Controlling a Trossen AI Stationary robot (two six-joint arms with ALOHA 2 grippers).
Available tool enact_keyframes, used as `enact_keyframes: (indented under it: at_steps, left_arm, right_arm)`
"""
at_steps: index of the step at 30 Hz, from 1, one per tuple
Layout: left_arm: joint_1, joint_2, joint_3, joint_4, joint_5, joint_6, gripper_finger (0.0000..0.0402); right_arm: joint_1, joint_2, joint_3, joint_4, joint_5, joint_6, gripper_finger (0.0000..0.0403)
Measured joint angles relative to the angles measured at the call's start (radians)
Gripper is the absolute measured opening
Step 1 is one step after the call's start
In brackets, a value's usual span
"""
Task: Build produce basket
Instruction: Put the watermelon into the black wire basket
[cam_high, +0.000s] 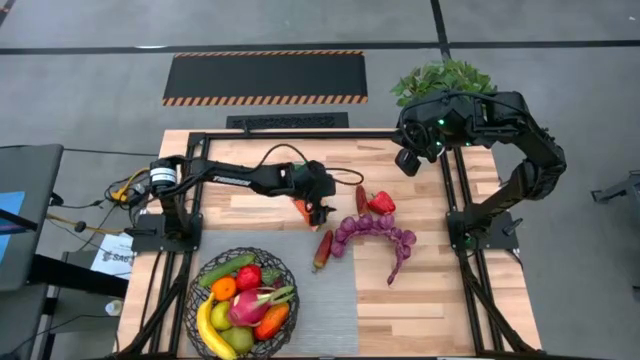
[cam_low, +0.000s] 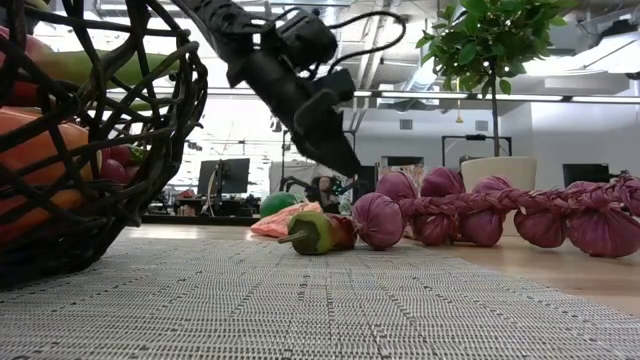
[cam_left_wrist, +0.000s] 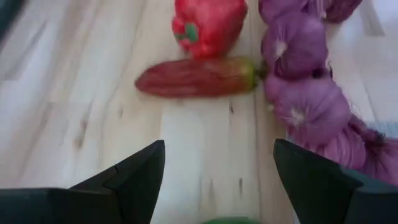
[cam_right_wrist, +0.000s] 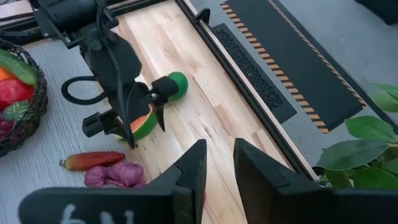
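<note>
Left gripper (cam_high: 322, 211) hangs over the middle of the wooden table (cam_high: 430, 300), fingers spread wide with nothing between them; in its own wrist view we see the two dark fingertips (cam_left_wrist: 140, 177) apart over bare wood. Just beside it, toward the left arm's base, lies an orange-fleshed, green-rinded slice (cam_high: 301, 208), which we take for a melon or papaya piece, though the arm covers much of it. In the right wrist view the same slice (cam_right_wrist: 142, 126) sits right under the left arm's wrist. Ahead of the open fingers lie a long red chili pepper (cam_left_wrist: 196, 77) with a green stem, a red bell pepper (cam_left_wrist: 208, 25) touching it on the far side, and a braided string of purple onions (cam_left_wrist: 305, 102) curving away beside both. From above, we see a second chili (cam_high: 322, 249) lying on the grey mat (cam_high: 325, 300) near the braid's end. The wire basket (cam_high: 199, 316) stands at the mat's near left corner, well apart from the gripper, already holding a banana (cam_high: 208, 334), a dragonfruit (cam_high: 248, 307), a cucumber (cam_high: 224, 268) and other pieces. Right gripper (cam_right_wrist: 217, 163) waits raised over the far right corner of the table, near the potted plant (cam_high: 443, 77), its fingers narrowly parted and holding nothing.
</note>
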Motion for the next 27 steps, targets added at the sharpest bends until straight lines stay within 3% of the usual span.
enact_keyframes:
  at_steps: [12,18,27]
  left_arm:
    - [0.020,0.089,0.019,-0.190,0.119,0.207,0.0286]
    - [0.018,0.141,0.018,-0.191,0.112,0.175,0.0284]
    - [0.012,0.141,0.043,-0.240,0.040,0.148,0.0210]
  right_arm:
    - [0.000,0.000,0.000,0.000,-0.001,0.019,0.0104]
    - [0.000,0.000,0.000,-0.001,-0.001,0.019,0.0104]
    - [0.000,0.000,0.000,0.000,0.000,0.016,0.0104]
